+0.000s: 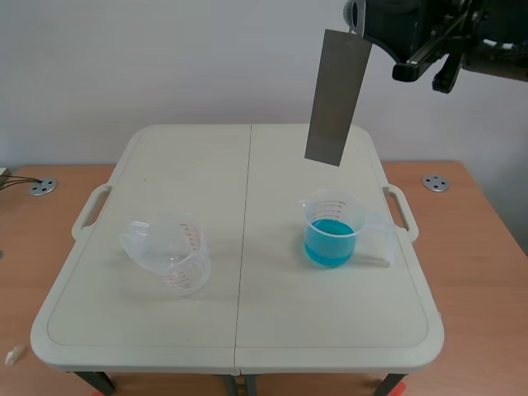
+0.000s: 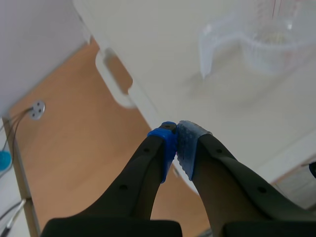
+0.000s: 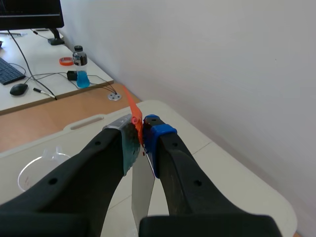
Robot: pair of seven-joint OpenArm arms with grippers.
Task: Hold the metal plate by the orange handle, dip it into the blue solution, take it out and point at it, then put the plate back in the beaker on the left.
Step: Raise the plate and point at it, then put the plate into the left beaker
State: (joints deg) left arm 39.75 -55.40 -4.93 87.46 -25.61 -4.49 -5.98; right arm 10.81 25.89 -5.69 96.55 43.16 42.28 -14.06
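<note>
A long grey metal plate [image 1: 337,97] hangs tilted high above the table, over the beaker of blue solution [image 1: 331,233]. My right gripper [image 3: 143,129] is shut on the plate's orange handle [image 3: 133,111], and the plate [image 3: 142,195] drops down between its fingers. In the scene view the right arm [image 1: 421,33] stands across the upper right. The empty clear beaker [image 1: 169,252] sits on the table's left half, and it shows ahead of my left gripper [image 2: 176,134] as a clear beaker [image 2: 256,42]. That left gripper is shut on nothing, low over the table's left edge.
The beige folding table [image 1: 239,330] has carry handles [image 1: 89,210] on both sides and stands on a wooden desk [image 1: 21,247]. Round cable grommets [image 1: 42,186] sit in the desk. A keyboard, mouse and a small bottle [image 3: 81,66] lie on a far desk.
</note>
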